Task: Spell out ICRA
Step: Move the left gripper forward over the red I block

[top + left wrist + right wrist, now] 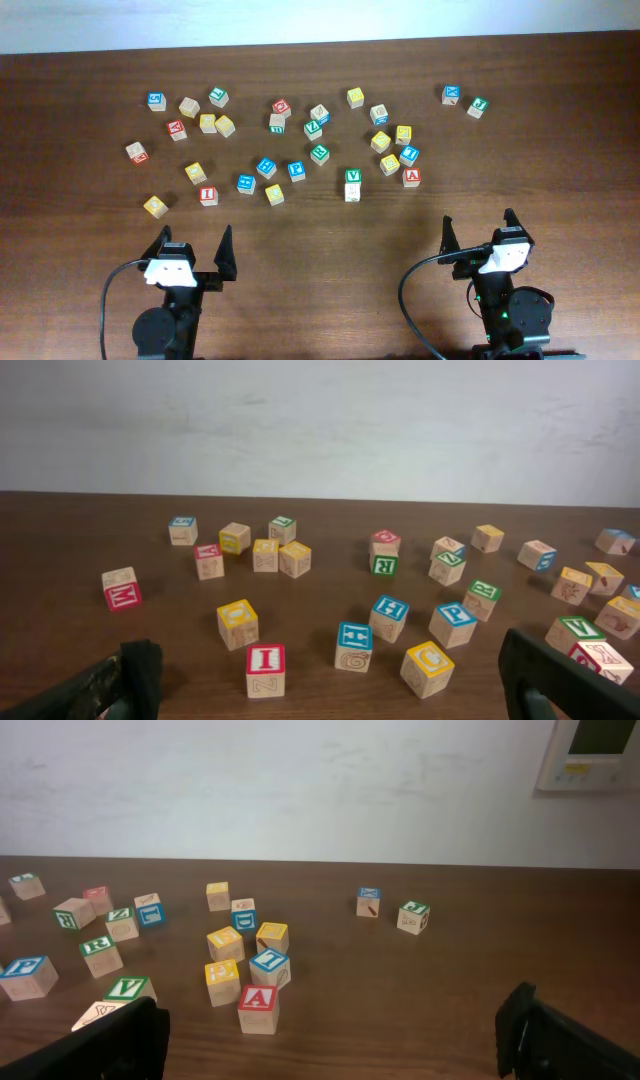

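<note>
1. Far left first: the left gripper (196,232) hovers over bare table (330,250), well to the left of the green V cube (352,177) and on the arms' side of it. Its two fingers stand wide apart, nothing between them. The left wrist view confirms it, with dark fingers (135,672) at either edge of the picture and clear air in the middle.
2. Next comes the red I cube (208,195), letter up, well left of the V cube and roughly level with it. It is apart from its neighbours and shows plainly in the left wrist view (265,660).
3. Moving along, the yellow C cube (274,194) sits between the I cube and the V cube, about midway, with its C facing up (428,659). A blue-lettered cube (246,183) is just beside it on the side away from the V cube.
4. The green R cube (319,153) is near the V cube, just left of it and toward the wall. The right wrist view also catches it (97,947).
5. Past the landmark, the red A cube (411,177) sits right of the V cube, level with it, letter up (257,999). A yellow cube (390,163) sits close by.
6. Far right: the right gripper (478,218) hangs well right of the V cube, on the arms' side. Its jaws are spread and hold nothing, fingers (120,1035) at the picture's edges.
</note>
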### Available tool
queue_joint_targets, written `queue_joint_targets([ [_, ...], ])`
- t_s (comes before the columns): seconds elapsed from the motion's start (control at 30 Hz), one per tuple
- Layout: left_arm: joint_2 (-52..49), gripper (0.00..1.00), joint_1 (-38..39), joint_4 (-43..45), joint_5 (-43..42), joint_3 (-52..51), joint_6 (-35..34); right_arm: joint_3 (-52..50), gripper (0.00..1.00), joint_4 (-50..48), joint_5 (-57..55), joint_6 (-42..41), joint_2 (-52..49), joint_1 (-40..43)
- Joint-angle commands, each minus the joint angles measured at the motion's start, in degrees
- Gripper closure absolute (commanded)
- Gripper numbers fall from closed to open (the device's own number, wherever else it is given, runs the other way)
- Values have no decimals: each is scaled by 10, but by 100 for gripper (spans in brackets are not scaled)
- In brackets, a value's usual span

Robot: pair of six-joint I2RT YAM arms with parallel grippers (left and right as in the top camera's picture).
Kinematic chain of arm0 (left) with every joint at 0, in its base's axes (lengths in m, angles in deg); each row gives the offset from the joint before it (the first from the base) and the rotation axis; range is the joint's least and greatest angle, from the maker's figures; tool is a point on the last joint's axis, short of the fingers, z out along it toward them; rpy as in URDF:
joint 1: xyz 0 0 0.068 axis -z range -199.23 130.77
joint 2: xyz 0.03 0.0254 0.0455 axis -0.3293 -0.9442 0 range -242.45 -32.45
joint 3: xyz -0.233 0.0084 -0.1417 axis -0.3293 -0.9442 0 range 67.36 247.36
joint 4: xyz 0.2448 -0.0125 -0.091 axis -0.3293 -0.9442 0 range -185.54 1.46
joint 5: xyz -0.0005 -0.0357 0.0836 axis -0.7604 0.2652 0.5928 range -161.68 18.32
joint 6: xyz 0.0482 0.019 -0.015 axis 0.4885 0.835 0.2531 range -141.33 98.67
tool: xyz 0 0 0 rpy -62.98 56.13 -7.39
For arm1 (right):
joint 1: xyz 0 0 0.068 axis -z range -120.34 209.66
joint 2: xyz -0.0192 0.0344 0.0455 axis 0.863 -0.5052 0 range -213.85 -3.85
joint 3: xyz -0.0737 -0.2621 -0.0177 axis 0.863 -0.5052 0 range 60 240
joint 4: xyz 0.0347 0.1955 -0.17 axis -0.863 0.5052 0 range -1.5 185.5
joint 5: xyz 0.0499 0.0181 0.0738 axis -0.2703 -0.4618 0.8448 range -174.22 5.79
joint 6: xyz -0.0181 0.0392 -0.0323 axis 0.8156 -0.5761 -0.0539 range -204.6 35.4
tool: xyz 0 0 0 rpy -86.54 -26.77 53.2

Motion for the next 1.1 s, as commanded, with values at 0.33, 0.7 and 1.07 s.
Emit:
queue_joint_targets([
  [0.33,5,1,-3,37,-108,-2,-6,-3,2,4,-9,4,4,5],
  [0.7,-86,1,-3,73,-151,253,-27,-3,2,4,-9,4,4,5],
  [1.07,-578,1,0,-240,-499,636,-57,-3,2,4,-9,4,4,5],
])
